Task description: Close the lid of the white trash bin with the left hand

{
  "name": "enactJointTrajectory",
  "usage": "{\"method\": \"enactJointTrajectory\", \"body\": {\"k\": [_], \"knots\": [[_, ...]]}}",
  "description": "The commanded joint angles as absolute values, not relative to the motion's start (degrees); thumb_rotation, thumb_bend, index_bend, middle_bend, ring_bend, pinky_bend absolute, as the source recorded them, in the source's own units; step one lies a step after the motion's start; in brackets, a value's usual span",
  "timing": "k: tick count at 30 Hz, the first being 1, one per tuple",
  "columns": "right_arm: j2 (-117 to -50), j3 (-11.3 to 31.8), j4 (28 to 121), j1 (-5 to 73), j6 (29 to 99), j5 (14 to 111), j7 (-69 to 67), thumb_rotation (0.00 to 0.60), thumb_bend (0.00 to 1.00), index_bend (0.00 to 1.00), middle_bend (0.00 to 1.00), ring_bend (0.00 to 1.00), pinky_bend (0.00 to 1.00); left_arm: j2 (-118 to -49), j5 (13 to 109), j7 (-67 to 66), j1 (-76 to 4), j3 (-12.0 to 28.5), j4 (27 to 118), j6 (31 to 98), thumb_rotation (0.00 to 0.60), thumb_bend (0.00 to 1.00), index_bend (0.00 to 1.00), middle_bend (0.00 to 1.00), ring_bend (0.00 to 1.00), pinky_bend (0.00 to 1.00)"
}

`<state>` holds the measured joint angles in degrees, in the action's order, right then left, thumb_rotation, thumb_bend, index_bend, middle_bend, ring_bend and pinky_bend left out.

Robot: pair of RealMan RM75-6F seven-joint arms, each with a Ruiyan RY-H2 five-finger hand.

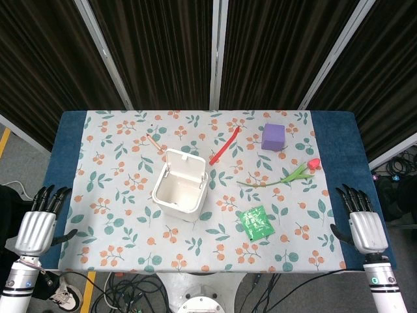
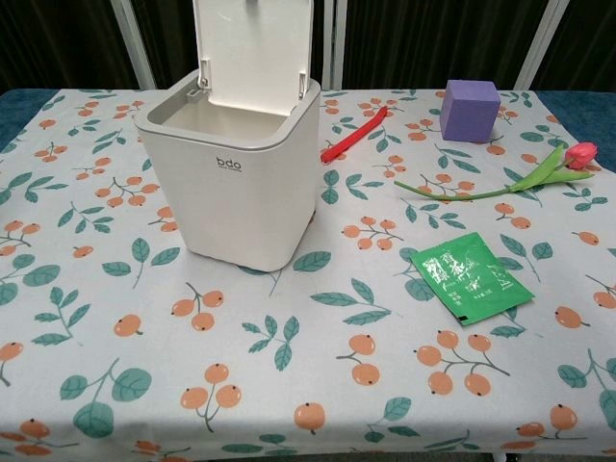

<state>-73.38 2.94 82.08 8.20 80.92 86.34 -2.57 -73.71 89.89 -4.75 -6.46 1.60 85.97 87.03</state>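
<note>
- One tabletop (image 1: 71, 195), covered by a cloth printed with leaves and berries, carries everything.
- One white bin (image 1: 180, 184) sits left of middle, its lid (image 2: 254, 46) standing upright on the far hinge, nothing done yet.
- Two hands: the left hand (image 1: 39, 222) hangs off the left edge, well apart from the bin, fingers apart and holding nothing; the right hand (image 1: 363, 222) mirrors it at the right edge, likewise empty.
- The bin looks light, so I'd worry a sideways knock from the incoming arm could tip or slide it; pushing the lid from the front instead of over the top might shove the whole bin back.
- One each of the smaller things: purple block (image 1: 274, 137), flower (image 1: 287, 176), green packet (image 1: 255, 223), red strip (image 1: 224, 145), and a thin stick (image 1: 154, 143).
</note>
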Motion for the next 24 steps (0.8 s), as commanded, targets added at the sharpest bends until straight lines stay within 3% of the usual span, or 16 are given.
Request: {"method": "enactJointTrajectory", "body": {"k": [1, 19, 21, 24], "knots": [[-73.3, 2.9, 82.2, 8.3, 81.1, 86.6, -2.7, 0.600, 0.19, 0.00, 0.00, 0.00, 0.00, -73.8, 90.0, -4.8, -6.6, 1.7, 86.0, 87.0, 0.600, 0.03, 0.11, 0.12, 0.01, 0.03], [-73.8, 2.4, 80.7, 8.1, 80.4, 86.3, -3.8, 0.600, 0.22, 0.00, 0.00, 0.00, 0.00, -70.3, 91.6, -3.1, -7.3, 2.2, 89.6, 88.0, 0.600, 0.04, 0.11, 0.12, 0.01, 0.03], [-73.7, 2.6, 80.7, 8.0, 80.8, 86.2, -4.1, 0.600, 0.25, 0.00, 0.00, 0.00, 0.00, -69.4, 92.0, -2.4, -7.8, 2.6, 90.5, 88.0, 0.600, 0.09, 0.11, 0.12, 0.01, 0.02], [-73.7, 2.6, 80.4, 7.9, 81.2, 86.6, -4.7, 0.600, 0.25, 0.00, 0.00, 0.00, 0.00, -68.0, 93.0, 0.6, -8.8, 2.9, 92.3, 87.5, 0.600, 0.32, 0.11, 0.12, 0.01, 0.03]]}}
